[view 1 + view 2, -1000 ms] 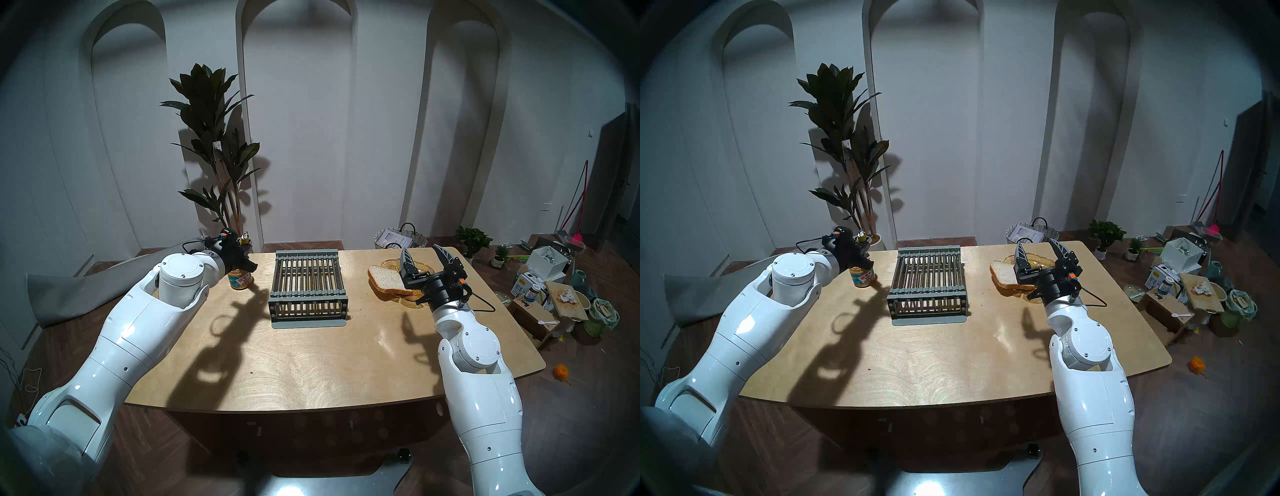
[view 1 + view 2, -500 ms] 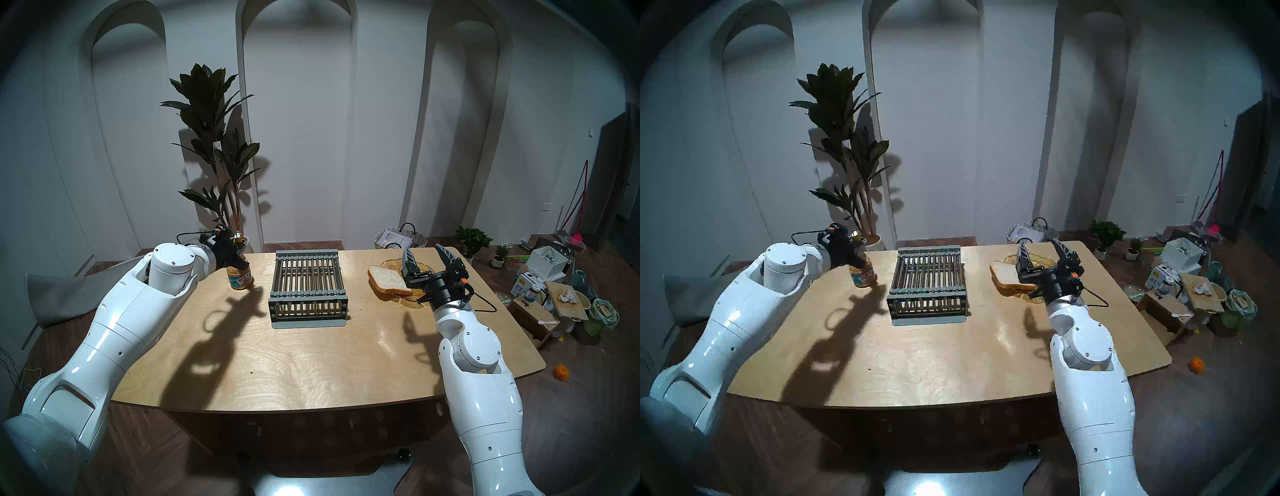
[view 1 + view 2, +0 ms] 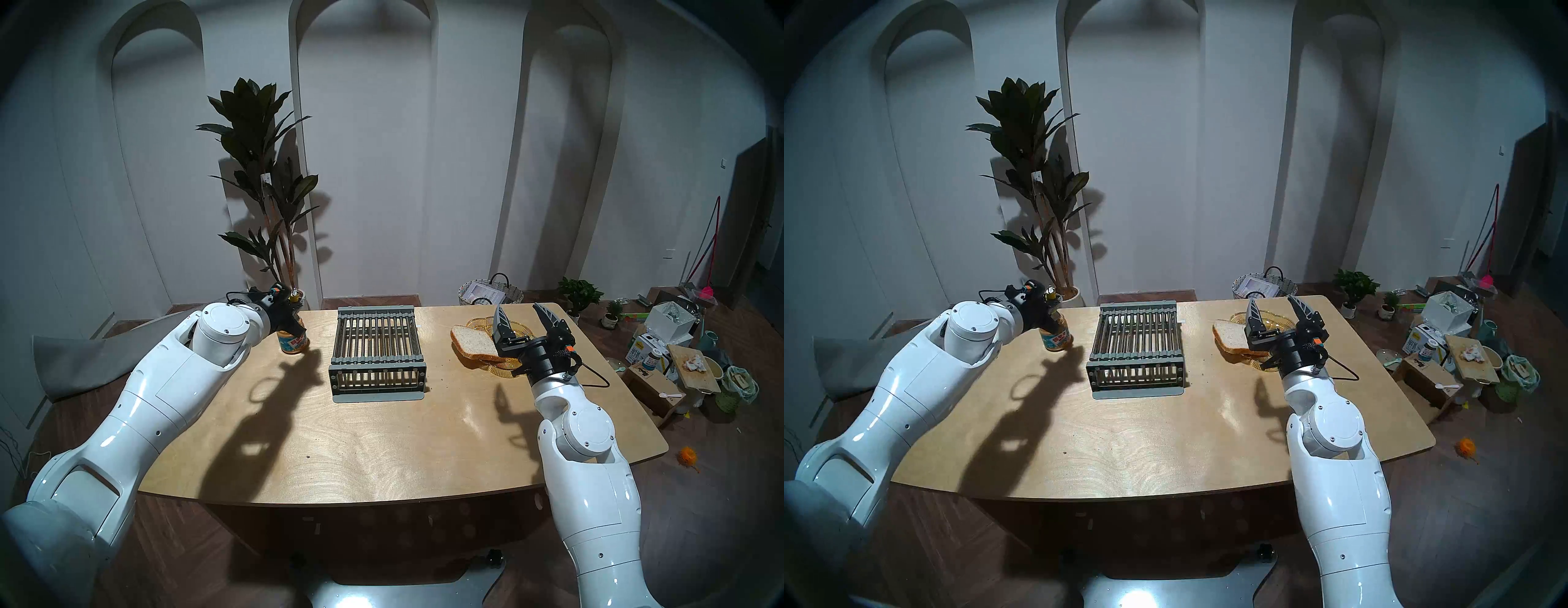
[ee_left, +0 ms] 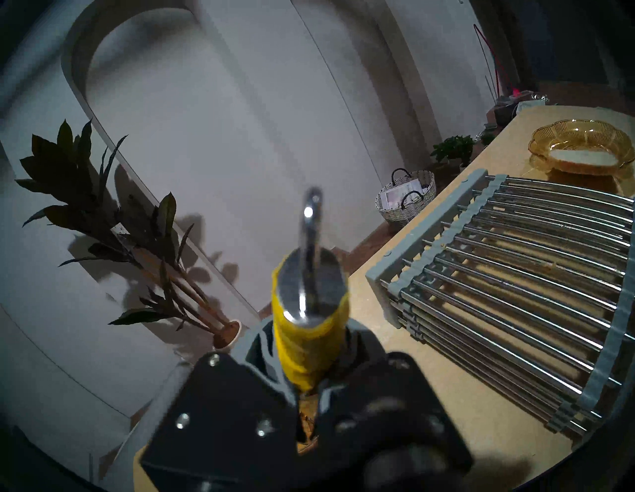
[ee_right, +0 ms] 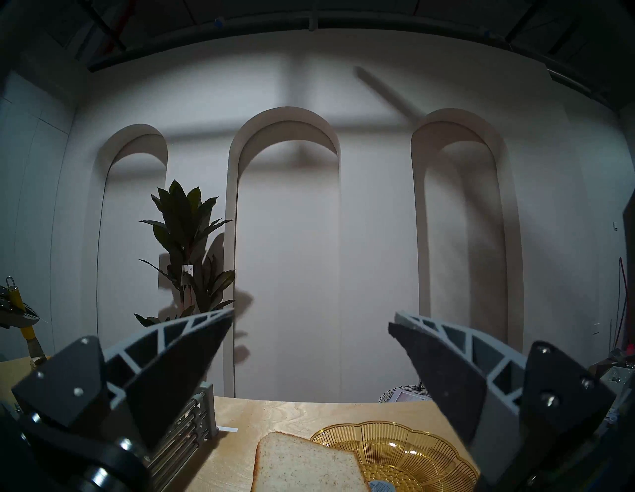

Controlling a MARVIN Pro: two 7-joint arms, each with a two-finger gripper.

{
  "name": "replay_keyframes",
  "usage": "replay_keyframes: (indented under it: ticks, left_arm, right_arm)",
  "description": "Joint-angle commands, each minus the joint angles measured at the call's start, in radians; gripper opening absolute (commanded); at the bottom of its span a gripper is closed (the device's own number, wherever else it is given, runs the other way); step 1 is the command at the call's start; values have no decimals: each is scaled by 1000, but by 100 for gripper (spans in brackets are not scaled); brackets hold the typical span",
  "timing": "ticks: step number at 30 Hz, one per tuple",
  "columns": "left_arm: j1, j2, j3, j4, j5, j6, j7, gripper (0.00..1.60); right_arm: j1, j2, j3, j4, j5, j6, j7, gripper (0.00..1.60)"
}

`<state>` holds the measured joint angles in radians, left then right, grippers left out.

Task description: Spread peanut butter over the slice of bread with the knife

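The peanut butter [image 3: 292, 341] jar's red, white and blue label is too small to read. It stands at the worktop's [image 3: 382, 446] ten o'clock, beneath the left pincer [image 4: 305, 388], which pinches the knife [image 4: 307, 330] by its yellow handle. The grey rack [image 3: 376, 352] sits at twelve. At two o'clock the slice of bread [image 3: 473, 342] leans on the amber dish [image 5: 395, 457], behind the spread, empty right pincer [image 3: 524, 318].

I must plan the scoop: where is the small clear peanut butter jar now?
In the head view, the peanut butter jar stands at the table's far left, beside the grey slatted rack, under the left gripper.

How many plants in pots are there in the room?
3. A tall dark-leaved plant behind the wooden table's left corner; a small green plant and a smaller plant on the floor, right. Clutter may hide more.
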<state>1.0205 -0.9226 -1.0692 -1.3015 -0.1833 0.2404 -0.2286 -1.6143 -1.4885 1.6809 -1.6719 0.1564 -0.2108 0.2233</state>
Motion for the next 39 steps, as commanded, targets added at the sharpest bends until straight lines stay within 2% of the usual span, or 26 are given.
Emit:
replay_keyframes:
  ticks: [1,7,16,29,39]
  left_arm:
    - [-2,19,-16,-46,15,-1,32,0]
    - [7,32,-10,-76,54,1,72,0]
    - [-2,33,-4,-85,79,7,89,0]
    - [-12,35,41,-84,176,18,148,0]
    - [-12,42,48,-117,201,40,159,0]
  right_arm:
    - [-1,1,0,-34,3,-5,4,160]
    - [2,2,-2,-24,6,-8,5,160]
    - [19,2,-4,-6,12,-4,9,160]
    - [32,6,2,17,22,-6,23,160]
    - [35,8,5,23,33,-6,32,160]
